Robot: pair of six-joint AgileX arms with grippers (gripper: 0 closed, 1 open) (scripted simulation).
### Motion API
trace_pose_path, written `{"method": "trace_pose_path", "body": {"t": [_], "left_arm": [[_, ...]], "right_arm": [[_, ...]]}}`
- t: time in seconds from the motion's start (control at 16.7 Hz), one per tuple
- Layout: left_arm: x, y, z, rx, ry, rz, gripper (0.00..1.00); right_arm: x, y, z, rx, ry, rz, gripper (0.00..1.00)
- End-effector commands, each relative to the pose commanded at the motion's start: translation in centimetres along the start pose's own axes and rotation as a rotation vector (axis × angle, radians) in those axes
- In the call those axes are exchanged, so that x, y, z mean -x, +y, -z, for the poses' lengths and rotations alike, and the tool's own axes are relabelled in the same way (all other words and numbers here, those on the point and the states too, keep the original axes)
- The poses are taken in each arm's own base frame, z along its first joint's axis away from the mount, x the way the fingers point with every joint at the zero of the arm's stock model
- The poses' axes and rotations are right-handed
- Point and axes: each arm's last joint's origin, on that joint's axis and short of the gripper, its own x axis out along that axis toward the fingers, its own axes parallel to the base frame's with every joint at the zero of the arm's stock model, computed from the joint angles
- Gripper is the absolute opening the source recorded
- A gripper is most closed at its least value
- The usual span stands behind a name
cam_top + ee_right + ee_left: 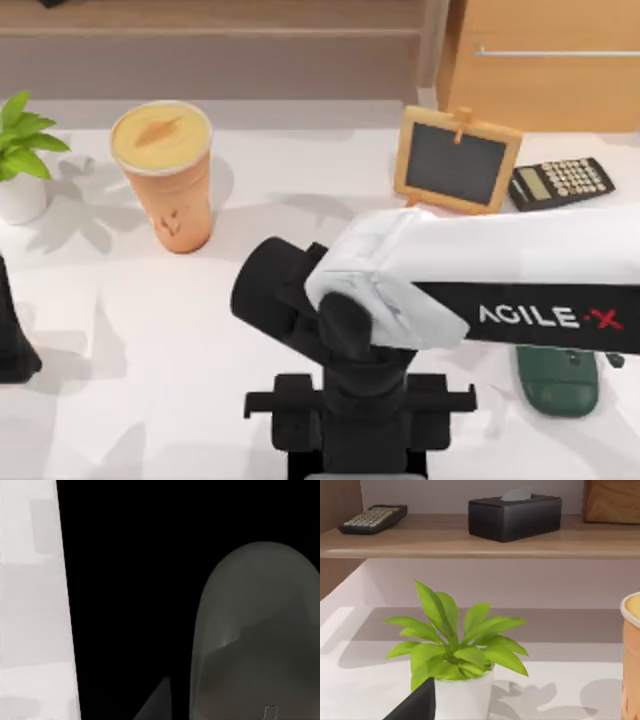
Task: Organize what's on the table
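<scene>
Low at the right of the top view, the green mouse (558, 378) rests on the white tabletop (120, 330) beneath my right arm (500, 280), nearer it than the left, lengthwise up-frame; either pincer's opening I cannot tell.

A leafy green plant (455, 640) in a white pot (462, 697) stands on the white table (360, 690). Behind it, a wooden shelf (470, 542) carries a calculator (372, 518) and a black tissue box (515, 516). An orange cup (631, 655) stands near the plant.
</scene>
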Motion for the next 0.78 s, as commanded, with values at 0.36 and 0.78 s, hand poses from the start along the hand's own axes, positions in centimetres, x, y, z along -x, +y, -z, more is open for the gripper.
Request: {"method": "trace_pose_path", "body": {"t": [0.36,0.78], "left_arm": [[0.0,0.0,0.0,0.0,0.0,0.0,1.0],[0.0,0.0,0.0,0.0,0.0,0.0,1.0]], "right_arm": [[0.0,0.0,0.0,0.0,0.0,0.0,1.0],[1.3,0.2,1.4,-0.062,0.028,0.04,1.0]]}}
